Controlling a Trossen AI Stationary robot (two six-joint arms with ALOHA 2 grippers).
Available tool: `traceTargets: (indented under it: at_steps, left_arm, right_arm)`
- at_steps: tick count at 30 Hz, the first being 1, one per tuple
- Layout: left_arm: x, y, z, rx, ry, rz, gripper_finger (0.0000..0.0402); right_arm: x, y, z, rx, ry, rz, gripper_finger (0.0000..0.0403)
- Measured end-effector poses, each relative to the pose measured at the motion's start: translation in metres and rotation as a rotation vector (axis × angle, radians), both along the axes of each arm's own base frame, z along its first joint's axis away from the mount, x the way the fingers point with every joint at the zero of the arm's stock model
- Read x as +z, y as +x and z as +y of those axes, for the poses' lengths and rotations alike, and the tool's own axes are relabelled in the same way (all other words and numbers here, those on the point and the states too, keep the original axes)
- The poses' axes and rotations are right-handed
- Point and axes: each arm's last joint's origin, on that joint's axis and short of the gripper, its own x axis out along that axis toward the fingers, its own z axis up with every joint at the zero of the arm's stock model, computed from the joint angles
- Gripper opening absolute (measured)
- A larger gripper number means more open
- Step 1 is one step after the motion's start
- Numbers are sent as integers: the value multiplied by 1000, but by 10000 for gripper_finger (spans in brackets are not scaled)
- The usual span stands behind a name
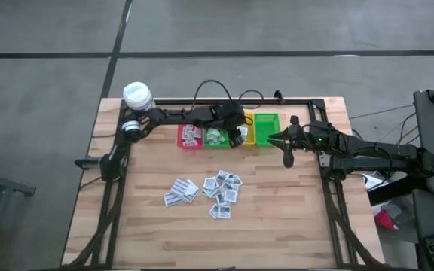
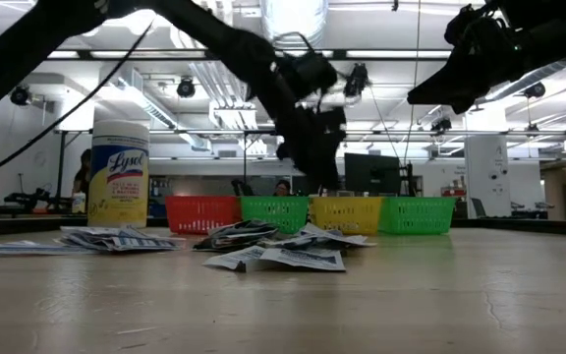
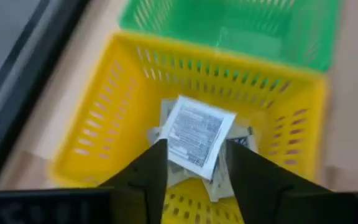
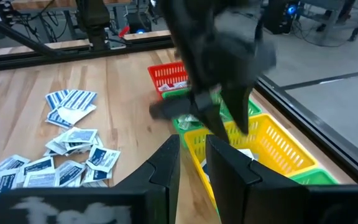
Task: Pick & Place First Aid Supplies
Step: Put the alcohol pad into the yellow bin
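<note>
My left gripper (image 3: 194, 177) hangs open over the yellow bin (image 3: 98, 134), in the row of bins at the table's far edge (image 1: 247, 129). A white sachet with grey print (image 3: 196, 135) shows between its fingers, above other sachets on the bin's floor (image 3: 238, 137). Several more first aid sachets lie in a loose pile at mid-table (image 1: 215, 190). My right gripper (image 4: 192, 165) waits to the right of the bins (image 1: 287, 154), its fingers a little apart and nothing between them. My left gripper's fingers (image 3: 148, 171) stand apart on either side of the white sachet's lower edge (image 3: 185, 163), slanting down into the yellow bin. I cannot tell whether a finger touches the sachet.
A red bin (image 1: 190, 137), a green bin (image 1: 217, 136) and a second green bin (image 1: 267, 125) flank the yellow one. A yellow wipes bottle with a white cap (image 1: 137, 95) stands at the far left corner. Bare wood lies toward the near edge (image 1: 224, 241).
</note>
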Motion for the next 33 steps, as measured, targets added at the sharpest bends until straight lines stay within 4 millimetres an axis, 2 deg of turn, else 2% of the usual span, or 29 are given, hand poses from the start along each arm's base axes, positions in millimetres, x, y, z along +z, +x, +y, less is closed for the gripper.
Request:
traceTargets:
  at_steps: [3, 7, 12, 20, 24, 27, 33]
  left_arm:
    - [28, -7, -3, 7, -1, -19, 181]
    - [52, -23, -15, 66, -99, 9, 190]
    - [78, -43, -54, 46, -296, 30, 190]
    - [65, -48, -141, -39, -383, 126, 190]
    - [47, -51, -172, -7, -367, 185, 190]
    - [35, -56, -182, 140, -398, 197, 190]
    - [14, -65, -183, 487, -602, 205, 190]
  right_arm:
    - [0, 0, 0, 1, 1, 1, 76]
    - [0, 0, 0, 2, 0, 1, 84]
    - [0, 0, 0, 4, -7, 3, 91]
    - [0, 0, 0, 9, -28, 11, 88]
    - [0, 0, 0, 9, -30, 11, 82]
    - [0, 0, 0, 10, -30, 11, 78]
    - [0, 0, 0, 16, -48, 15, 81]
